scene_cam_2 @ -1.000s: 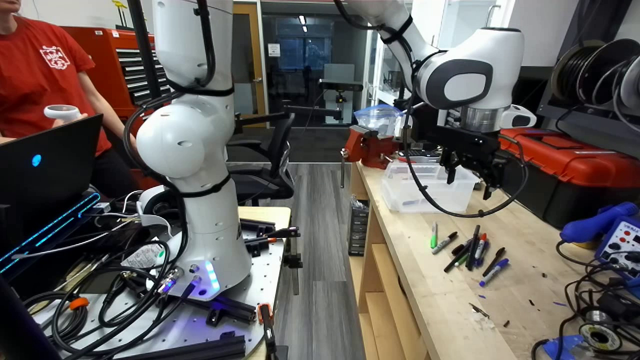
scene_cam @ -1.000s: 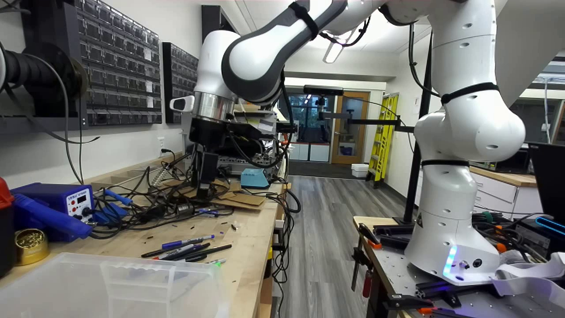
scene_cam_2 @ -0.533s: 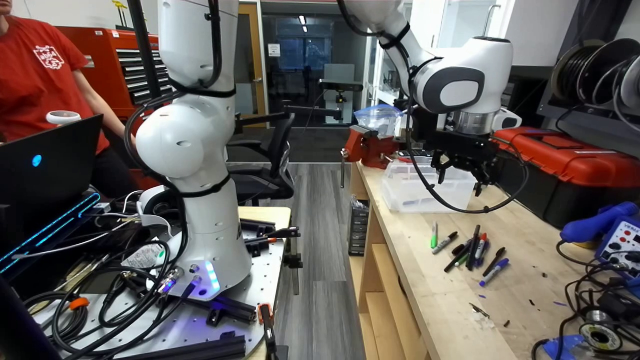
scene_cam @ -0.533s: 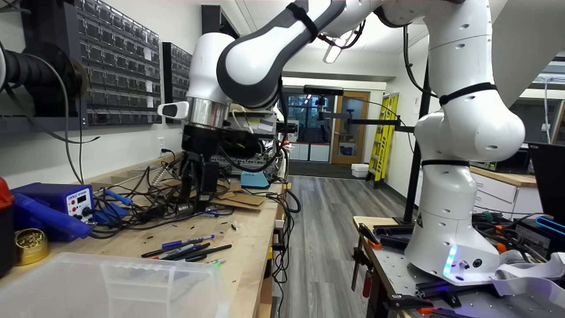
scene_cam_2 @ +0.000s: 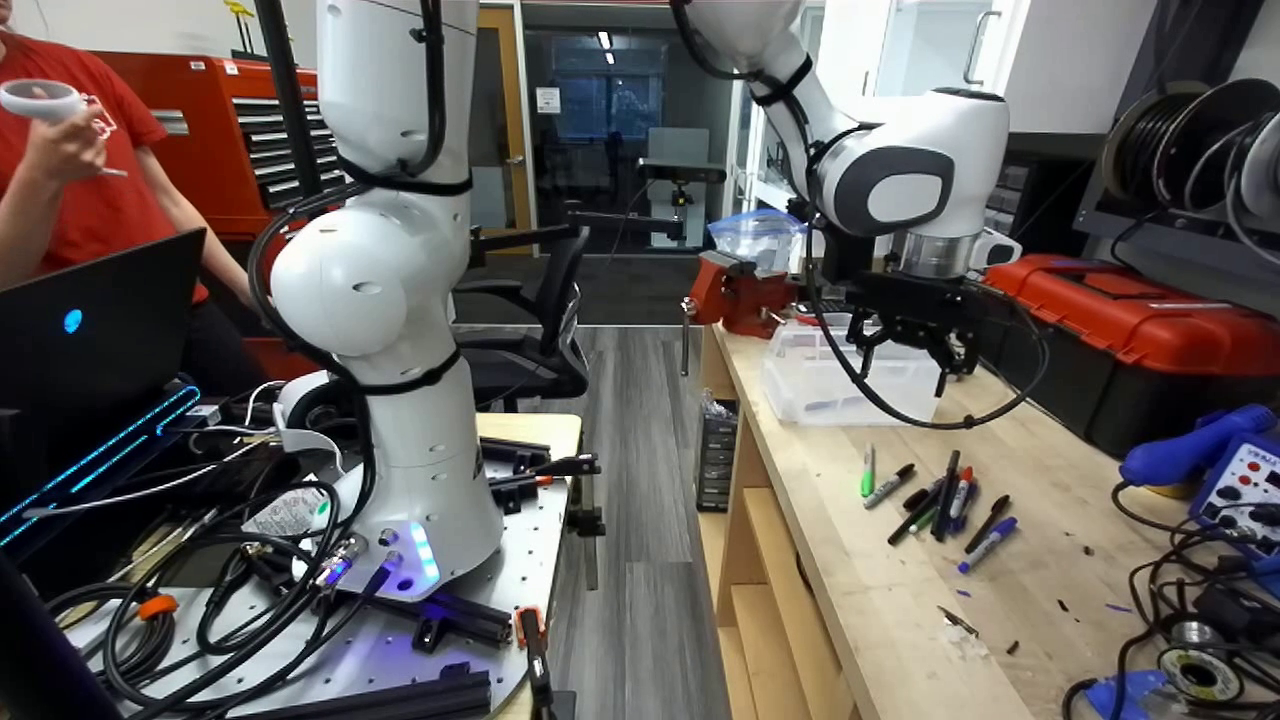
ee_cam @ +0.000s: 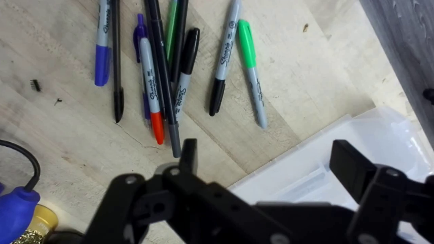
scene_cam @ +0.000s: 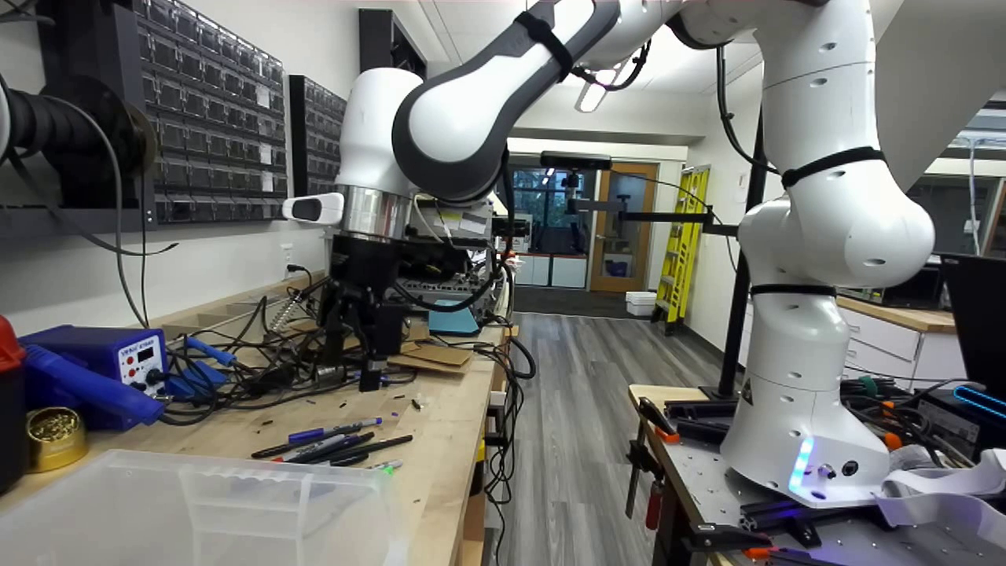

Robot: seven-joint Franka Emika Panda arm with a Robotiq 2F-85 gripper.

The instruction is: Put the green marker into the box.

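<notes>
Black two-finger gripper (ee_cam: 270, 162): jaws wide apart in the wrist view, pale wooden bench (ee_cam: 305, 84) and large translucent frosted plastic bin (ee_cam: 300, 154) showing through the gap. Grey marker with bright green cap (ee_cam: 252, 72) lies on the bench, outside the bin, just beside a grey black-capped marker (ee_cam: 224, 61). Vs half a second ago: gripper slightly lower in both exterior views, both markers and bin unmoved. Red-shirted person (scene_cam_2: 120, 200) holds white ringed controller (scene_cam_2: 45, 108) higher now.
</notes>
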